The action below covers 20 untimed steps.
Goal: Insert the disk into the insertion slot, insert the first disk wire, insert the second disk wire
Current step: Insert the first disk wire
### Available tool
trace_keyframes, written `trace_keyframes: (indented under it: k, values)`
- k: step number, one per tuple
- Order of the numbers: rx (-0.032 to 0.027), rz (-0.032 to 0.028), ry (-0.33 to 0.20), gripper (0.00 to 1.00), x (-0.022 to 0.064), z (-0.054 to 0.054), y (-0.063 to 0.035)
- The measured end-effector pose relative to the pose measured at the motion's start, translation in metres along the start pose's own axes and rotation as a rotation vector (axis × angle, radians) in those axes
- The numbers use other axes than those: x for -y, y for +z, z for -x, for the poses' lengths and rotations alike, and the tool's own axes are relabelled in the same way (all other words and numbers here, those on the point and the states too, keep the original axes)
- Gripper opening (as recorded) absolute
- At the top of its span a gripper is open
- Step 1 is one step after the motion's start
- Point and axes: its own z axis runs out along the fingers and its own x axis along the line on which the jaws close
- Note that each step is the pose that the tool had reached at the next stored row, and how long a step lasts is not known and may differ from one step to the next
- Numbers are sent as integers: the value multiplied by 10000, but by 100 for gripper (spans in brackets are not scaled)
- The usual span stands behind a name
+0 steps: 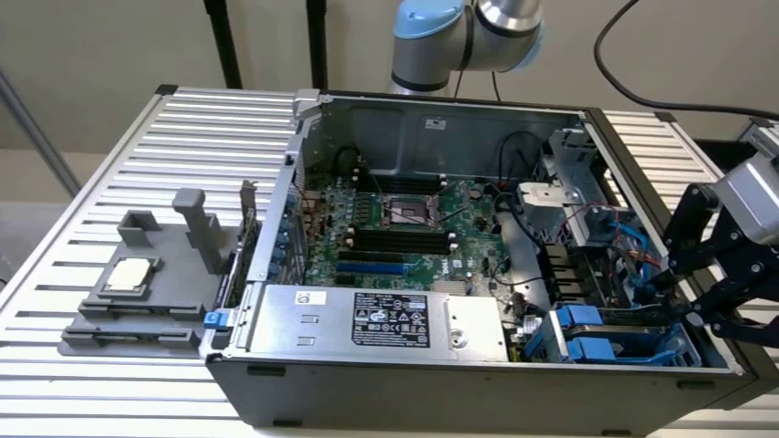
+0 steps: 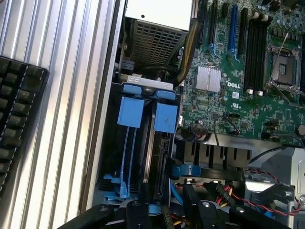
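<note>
Item: disk [image 2: 165, 118], blue carrier, sitting in insertion slot [image 2: 148, 152]. Claw [image 2: 164, 215] hovering at slot's wire end; spread or pinching, cannot tell. Risk, as judged: claw possibly snagging loose wires [image 2: 223, 192] beside slot, then missing connector.

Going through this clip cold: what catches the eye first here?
An open computer case lies on a slatted table, its green motherboard bare in the middle. At the exterior view's lower right, bright blue carriers sit in the drive cage, with the black gripper close by.
</note>
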Motion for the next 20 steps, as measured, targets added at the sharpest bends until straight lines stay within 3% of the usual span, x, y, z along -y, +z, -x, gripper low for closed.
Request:
trace_keyframes:
  k: [1, 5, 13, 15, 16, 20]
  values:
    - [24, 2, -31, 35, 5, -1, -1]
    - [73, 13, -129, 35, 20, -8, 4]
    - [270, 32, -384, 35, 27, -18, 34]
    - [281, 35, -409, 32, 28, -17, 34]
    - [281, 35, -410, 25, 28, -17, 34]
    - [282, 35, -411, 25, 28, -18, 35]
